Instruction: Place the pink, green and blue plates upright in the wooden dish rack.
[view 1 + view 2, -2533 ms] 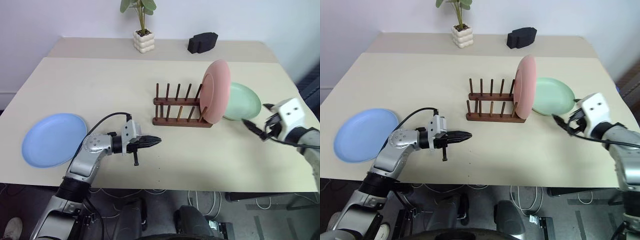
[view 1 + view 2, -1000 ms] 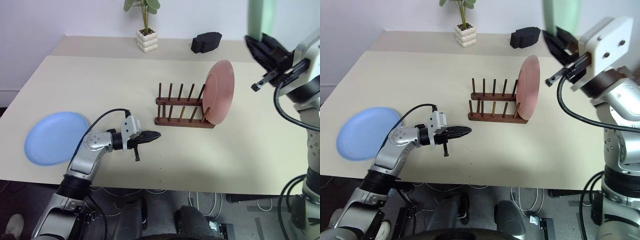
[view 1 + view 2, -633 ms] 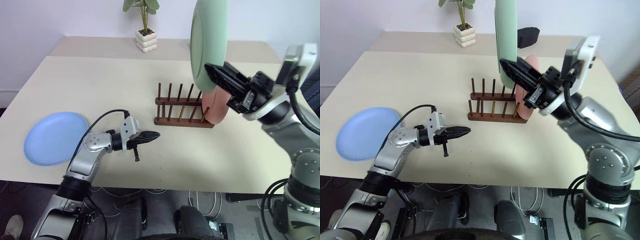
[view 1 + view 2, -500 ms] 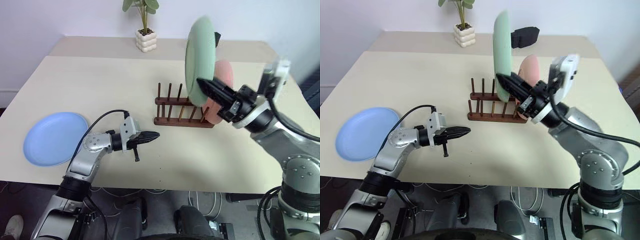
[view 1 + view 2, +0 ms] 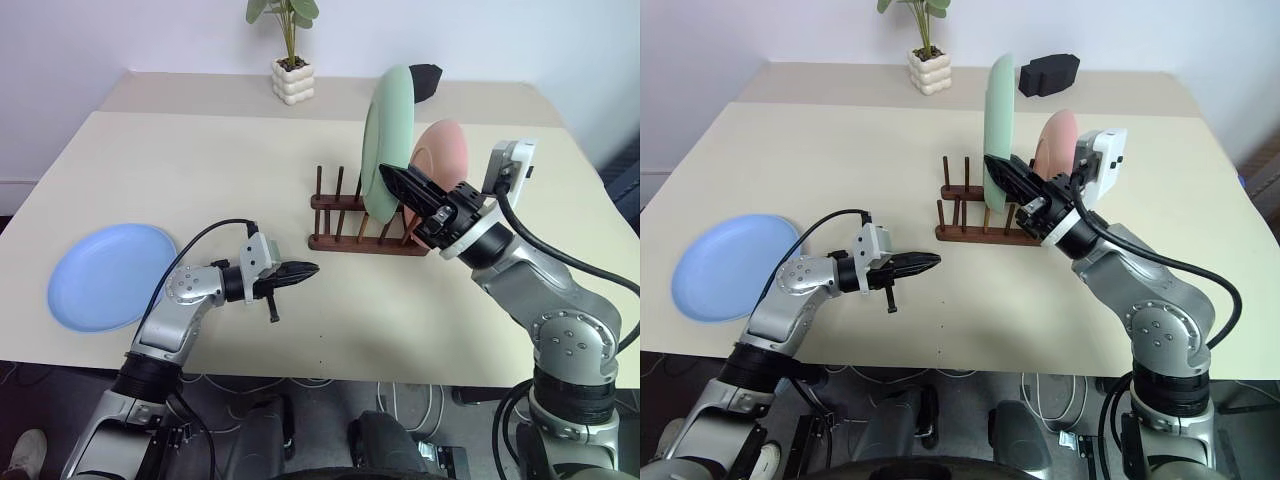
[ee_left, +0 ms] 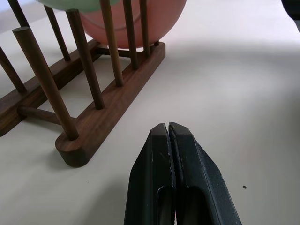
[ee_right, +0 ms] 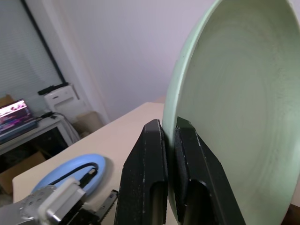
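The wooden dish rack (image 5: 352,241) stands mid-table. The pink plate (image 5: 447,156) stands upright in its right end. My right gripper (image 5: 396,180) is shut on the rim of the green plate (image 5: 382,140) and holds it upright over the rack, just left of the pink plate. The green plate's lower edge is down among the peg tops. The blue plate (image 5: 104,276) lies flat near the table's left edge. My left gripper (image 5: 306,268) is shut and empty, hovering low in front of the rack's left end (image 6: 89,122).
A potted plant (image 5: 289,62) and a black object (image 5: 428,74) stand at the back of the table. Bare tabletop (image 5: 400,310) spreads in front of the rack and between the rack and the blue plate.
My right gripper has brought the green plate down and to the left from high above the table's right side to just over the rack, turning it edge-on. The left arm has stayed still.
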